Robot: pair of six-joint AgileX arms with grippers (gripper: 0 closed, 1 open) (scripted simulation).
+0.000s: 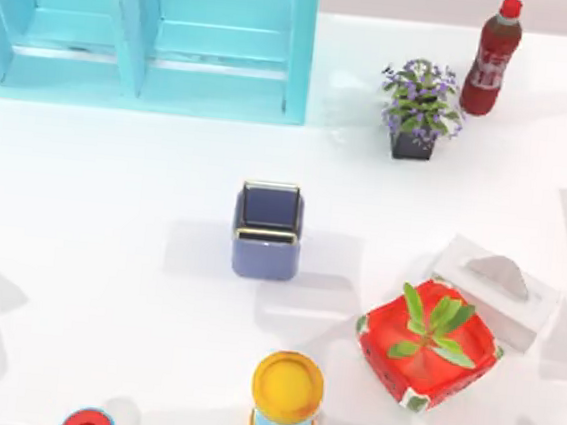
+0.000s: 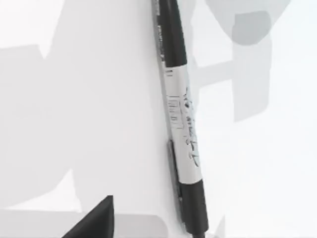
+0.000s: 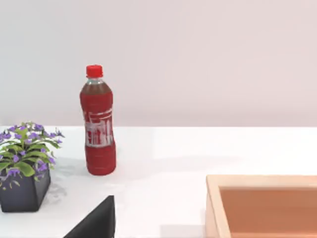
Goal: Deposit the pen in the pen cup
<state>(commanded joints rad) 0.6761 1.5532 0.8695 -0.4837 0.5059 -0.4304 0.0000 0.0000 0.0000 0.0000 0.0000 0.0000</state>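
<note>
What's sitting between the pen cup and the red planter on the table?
Nothing: in the top view, the table between the pen cup and the red planter is bare, crossed by grey shadows.

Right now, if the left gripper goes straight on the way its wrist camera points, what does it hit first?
Most likely the pen, lying on the white table squarely ahead in the left wrist view. Nothing else sits in that line, though depth is hard to judge.

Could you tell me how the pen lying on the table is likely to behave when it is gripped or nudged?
The pen looks like a rigid, slim marker, so it should stay stiff and feel light. Its round barrel lying flat on the smooth white table may roll if nudged sideways. The glossy surface could slip in a loose grip.
</note>
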